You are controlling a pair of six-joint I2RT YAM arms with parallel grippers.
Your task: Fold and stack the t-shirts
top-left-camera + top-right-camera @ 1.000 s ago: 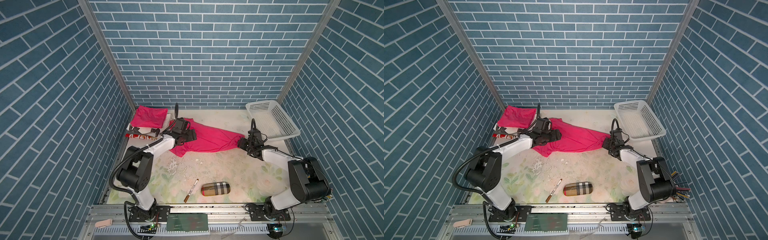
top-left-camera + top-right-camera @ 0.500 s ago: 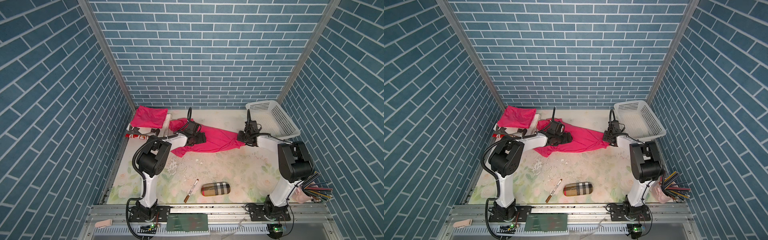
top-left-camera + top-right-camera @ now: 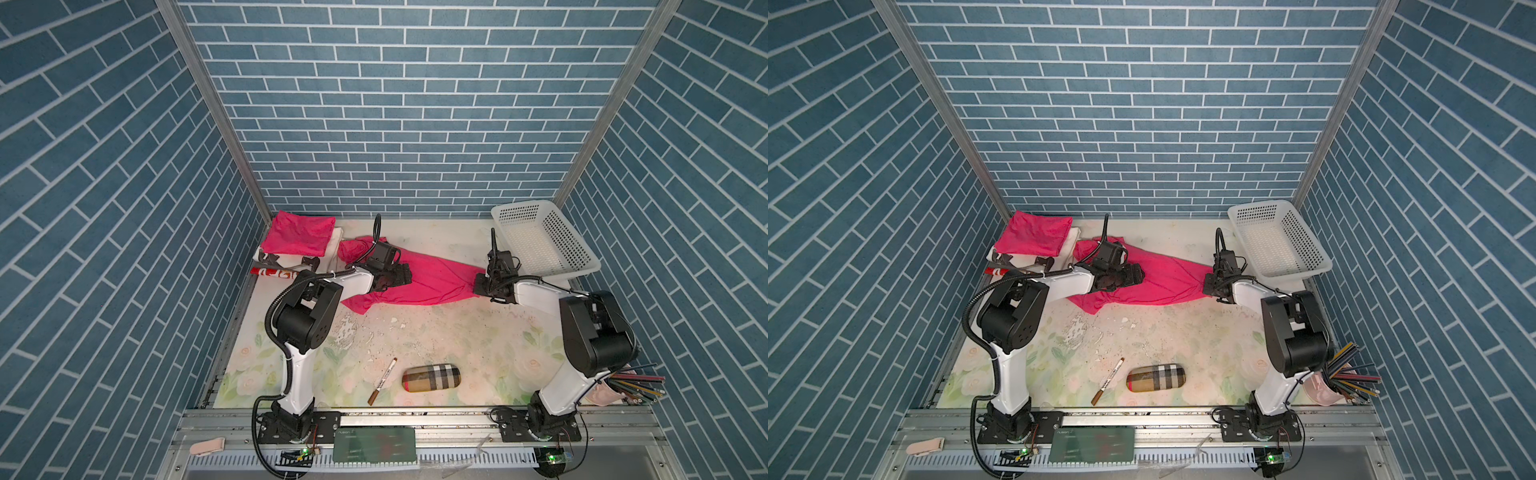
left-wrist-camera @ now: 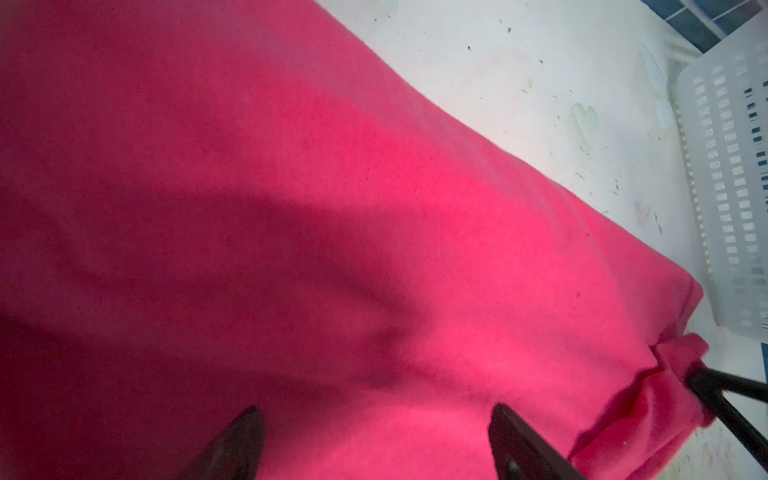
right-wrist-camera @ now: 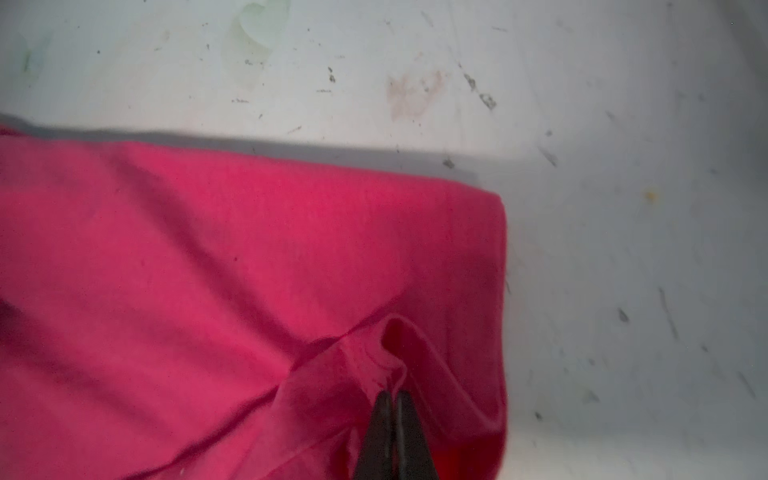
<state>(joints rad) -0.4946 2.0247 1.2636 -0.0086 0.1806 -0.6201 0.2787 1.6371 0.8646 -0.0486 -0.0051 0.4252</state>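
Two t-shirts before you: folded t-shirt [image 3: 299, 233] left of centre, spread t-shirt [image 3: 432, 276] mid-frame. Your right gripper [image 5: 392, 395] pinches its right end; left gripper [image 4: 374, 415] wide over it

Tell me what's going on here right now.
One loose shirt lies stretched across the back of the table, not yet folded. The right gripper is shut on its end near the basket. The left gripper is open over its other half. A folded shirt sits in the back left corner.
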